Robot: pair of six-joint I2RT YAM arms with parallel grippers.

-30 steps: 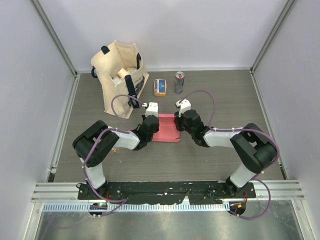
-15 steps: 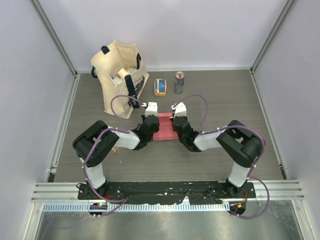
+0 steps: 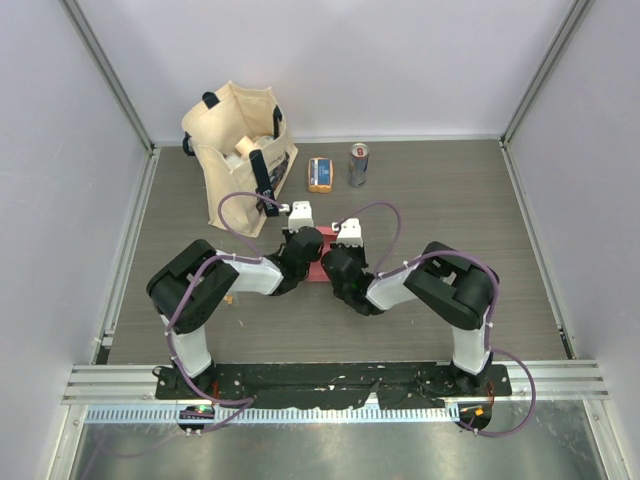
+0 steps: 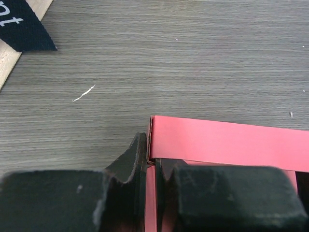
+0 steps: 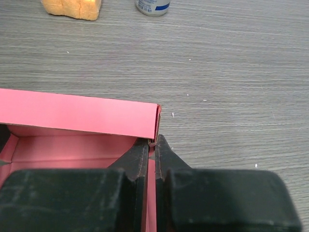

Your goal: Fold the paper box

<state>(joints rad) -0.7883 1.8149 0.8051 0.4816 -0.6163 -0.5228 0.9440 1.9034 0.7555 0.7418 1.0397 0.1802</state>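
The pinkish-red paper box (image 3: 317, 262) lies mid-table, mostly hidden between the two wrists. In the left wrist view its far wall (image 4: 227, 142) stands upright. My left gripper (image 4: 153, 166) is shut on the box's left side wall at the far corner. In the right wrist view the box (image 5: 82, 116) shows its far wall and inner floor. My right gripper (image 5: 152, 150) is shut on the right side wall at the far right corner. From above, the left gripper (image 3: 303, 250) and right gripper (image 3: 335, 262) sit close together over the box.
A beige tote bag (image 3: 240, 150) stands at the back left; its black strap (image 4: 24, 24) shows in the left wrist view. An orange-and-blue packet (image 3: 320, 174) and a can (image 3: 359, 164) stand behind the box, and show as packet (image 5: 72, 7) and can (image 5: 152, 6).
My right gripper has moved left toward the left gripper, and less of the box shows between them. The left arm has hardly moved.
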